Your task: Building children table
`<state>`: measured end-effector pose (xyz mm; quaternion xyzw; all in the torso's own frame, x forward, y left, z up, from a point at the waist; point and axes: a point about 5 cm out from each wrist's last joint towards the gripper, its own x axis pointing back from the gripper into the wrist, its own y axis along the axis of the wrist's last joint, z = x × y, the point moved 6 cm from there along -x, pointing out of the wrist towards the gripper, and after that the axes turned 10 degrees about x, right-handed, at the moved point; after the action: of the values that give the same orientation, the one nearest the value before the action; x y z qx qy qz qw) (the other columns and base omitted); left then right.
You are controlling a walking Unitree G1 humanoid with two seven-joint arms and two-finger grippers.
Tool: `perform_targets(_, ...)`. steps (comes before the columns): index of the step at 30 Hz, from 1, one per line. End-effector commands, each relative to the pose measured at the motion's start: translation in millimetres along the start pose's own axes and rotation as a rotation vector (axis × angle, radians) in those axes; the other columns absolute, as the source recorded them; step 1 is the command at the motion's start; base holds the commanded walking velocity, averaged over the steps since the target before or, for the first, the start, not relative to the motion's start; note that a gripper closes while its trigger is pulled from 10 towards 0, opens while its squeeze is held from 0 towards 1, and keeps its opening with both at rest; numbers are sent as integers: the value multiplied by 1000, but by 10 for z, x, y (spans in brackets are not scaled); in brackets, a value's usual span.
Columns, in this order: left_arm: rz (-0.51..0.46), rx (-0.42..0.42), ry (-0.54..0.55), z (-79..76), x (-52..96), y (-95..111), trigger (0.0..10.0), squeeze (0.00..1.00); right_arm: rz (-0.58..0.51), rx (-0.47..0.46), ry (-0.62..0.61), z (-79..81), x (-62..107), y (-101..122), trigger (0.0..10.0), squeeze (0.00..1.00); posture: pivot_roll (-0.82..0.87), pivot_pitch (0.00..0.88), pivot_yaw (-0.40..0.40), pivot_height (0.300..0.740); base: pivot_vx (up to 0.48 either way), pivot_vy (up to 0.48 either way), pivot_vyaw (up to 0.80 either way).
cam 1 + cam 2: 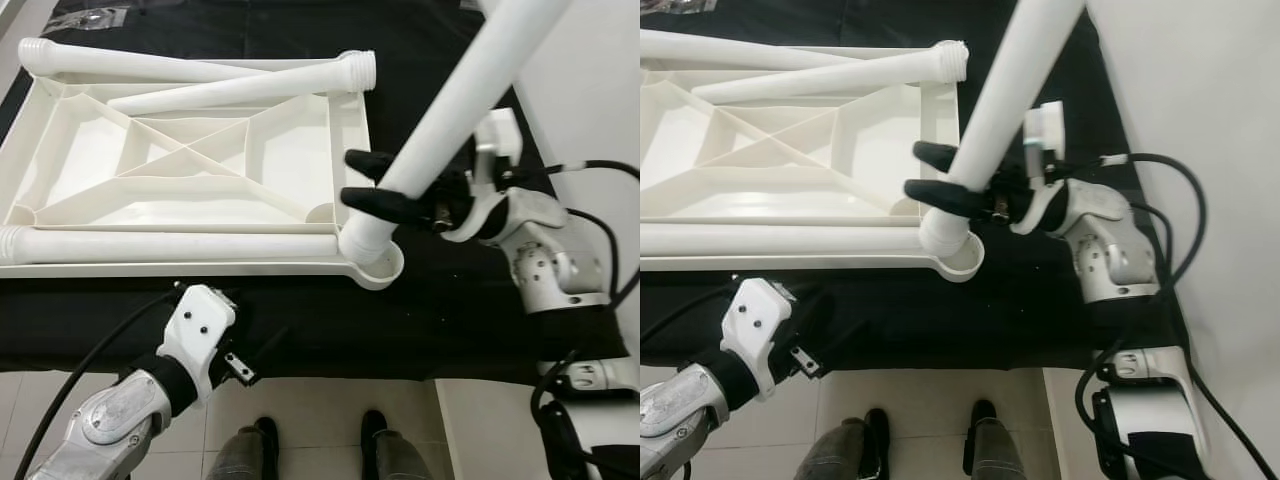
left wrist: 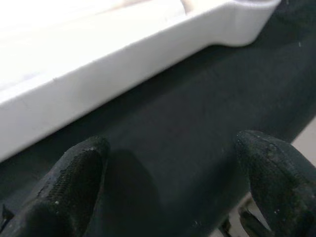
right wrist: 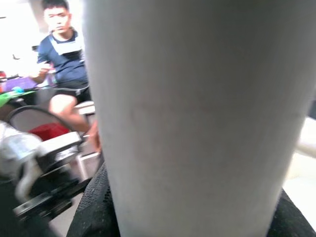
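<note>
While right gripper [image 1: 364, 183] clamped on upright leg [image 1: 455, 105], seated person [image 3: 61, 59] behind; left gripper [image 2: 173, 182] agape above black cloth [image 2: 187, 123].

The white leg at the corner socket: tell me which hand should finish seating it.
Right. The right hand is shut on the leg, whose lower end sits at the tabletop's corner socket. The left hand is open, over the black cloth and off the parts.

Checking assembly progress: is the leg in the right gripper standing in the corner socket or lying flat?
Standing: the leg rises tilted from the corner socket, held by the right gripper.
</note>
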<state>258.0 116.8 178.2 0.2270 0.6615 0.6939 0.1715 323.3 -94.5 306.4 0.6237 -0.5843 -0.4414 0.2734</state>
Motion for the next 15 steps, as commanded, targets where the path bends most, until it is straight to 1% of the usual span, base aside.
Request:
perform_targets(1,52,-2,-21,-27,33,-141,10000,0,-7,-17,63,114,-4,-4,10000,0,114,365,-22,740,0,0,0)
perform_targets(3,54,2,-31,-39,37,-158,10000,0,-2,-25,94,160,-1,-14,10000,0,114,360,-20,740,0,0,0)
perform_targets(10,49,11,-33,-38,33,-152,10000,0,6,-26,111,169,9,-28,10000,0,115,358,-19,740,0,0,0)
perform_targets(13,46,9,-29,-5,29,-141,10000,0,79,-11,133,174,-22,-179,10000,0,119,361,-20,740,0,0,0)
perform_targets(15,43,7,-28,6,28,-133,10000,0,97,-7,133,168,-30,-216,10000,0,119,361,-20,740,0,0,0)
